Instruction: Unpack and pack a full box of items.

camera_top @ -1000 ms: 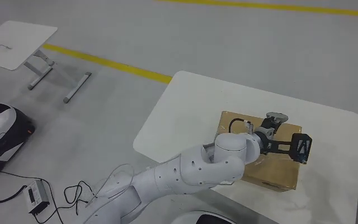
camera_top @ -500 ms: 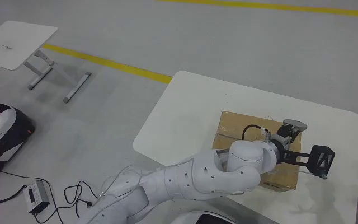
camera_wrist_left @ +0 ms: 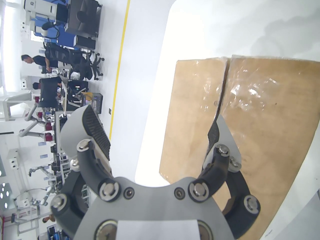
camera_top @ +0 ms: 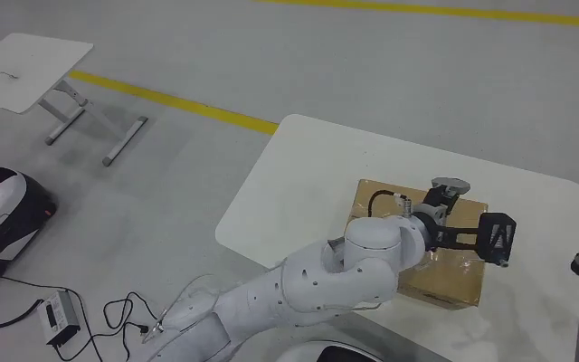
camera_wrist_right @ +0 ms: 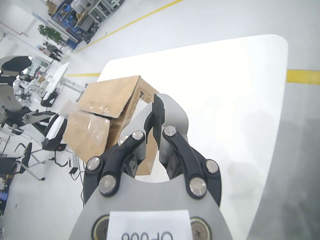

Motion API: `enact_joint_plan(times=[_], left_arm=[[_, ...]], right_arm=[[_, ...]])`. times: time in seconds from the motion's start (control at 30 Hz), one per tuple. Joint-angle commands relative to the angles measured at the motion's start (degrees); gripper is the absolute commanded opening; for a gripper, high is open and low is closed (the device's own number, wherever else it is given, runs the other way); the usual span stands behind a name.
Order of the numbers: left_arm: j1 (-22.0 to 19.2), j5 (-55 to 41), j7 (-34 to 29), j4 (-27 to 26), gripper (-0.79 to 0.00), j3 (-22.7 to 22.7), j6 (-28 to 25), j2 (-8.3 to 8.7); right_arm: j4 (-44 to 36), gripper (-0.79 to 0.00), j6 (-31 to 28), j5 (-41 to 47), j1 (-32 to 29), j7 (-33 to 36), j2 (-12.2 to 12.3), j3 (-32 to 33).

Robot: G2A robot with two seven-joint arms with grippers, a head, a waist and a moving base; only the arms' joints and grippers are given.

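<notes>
A brown cardboard box (camera_top: 425,262) with taped flaps sits shut on the white table (camera_top: 308,181), towards its near right side. My left gripper (camera_top: 496,239) hangs over the box's right end. In the left wrist view this gripper (camera_wrist_left: 155,126) is open and holds nothing, with one fingertip (camera_wrist_left: 217,123) close above the seam between the box (camera_wrist_left: 262,126) flaps. My right gripper (camera_wrist_right: 155,116) is shut and empty, held above the table (camera_wrist_right: 225,76) and well apart from the box (camera_wrist_right: 110,101). The left gripper (camera_wrist_right: 27,118) shows beyond the box in the right wrist view.
Bare table surface lies to the left of and behind the box. A small white folding table (camera_top: 36,68) stands on the floor far left, and a yellow floor line (camera_top: 172,101) runs past. Cables and a power brick (camera_top: 59,319) lie on the floor.
The left gripper swung out past the box's right edge, then came back over the box's right end. The box has not moved.
</notes>
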Motion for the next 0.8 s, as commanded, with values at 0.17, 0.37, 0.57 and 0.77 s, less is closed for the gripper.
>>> enact_joint_plan(times=[0.17, 0.37, 0.57, 0.77], left_arm=[[11.02, 1.56, -2.73, -12.01, 0.0, -12.54, -7.1, 3.29], [19.65, 2.26, -2.85, -17.8, 0.0, -21.05, -9.14, 5.05], [25.68, 1.8, -2.13, -18.76, 0.0, -27.74, -7.2, 5.98], [29.39, -0.99, -0.56, -18.79, 0.0, -33.52, -6.64, 6.65]], right_arm=[[-4.64, -0.268, -6.51, -0.4, 0.53, 5.32, 0.34, -4.59], [-7.34, -0.062, -10.8, -2.93, 2.4, 10.21, 0.72, -10.0], [-9.08, -0.068, -11.23, -5.68, 6.05, 12.25, 0.69, -17.37], [-7.99, -0.117, -5.8, -13.82, 13.39, 11.39, -0.06, -27.13]])
